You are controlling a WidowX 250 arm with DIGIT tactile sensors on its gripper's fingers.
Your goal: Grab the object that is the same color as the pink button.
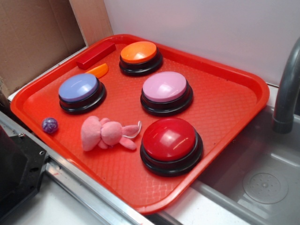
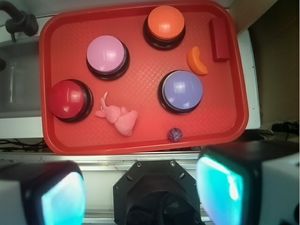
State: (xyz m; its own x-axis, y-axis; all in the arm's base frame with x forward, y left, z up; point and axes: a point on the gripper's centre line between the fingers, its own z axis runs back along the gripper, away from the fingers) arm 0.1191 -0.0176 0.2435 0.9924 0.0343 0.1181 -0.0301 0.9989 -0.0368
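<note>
A small pink plush animal toy (image 1: 104, 133) with a thin white loop lies on the red tray (image 1: 225, 93), between the lavender-blue button (image 1: 79, 89) and the red button (image 1: 169, 140). The pale pink button (image 1: 165, 88) on its black base sits behind it. In the wrist view the plush toy (image 2: 119, 117) lies below the pink button (image 2: 107, 55). My gripper (image 2: 140, 194) is open and empty, high above the near side of the tray, with two teal pads (image 2: 61, 199) wide apart. It does not show in the exterior view.
An orange button (image 1: 139, 52), a red block (image 1: 96, 54), an orange wedge (image 1: 99, 70) and a small purple ball (image 1: 49, 124) are also on the tray. A grey faucet (image 1: 286, 89) and sink (image 1: 265, 183) are at right. A black robot base (image 2: 157, 192) stands before the tray.
</note>
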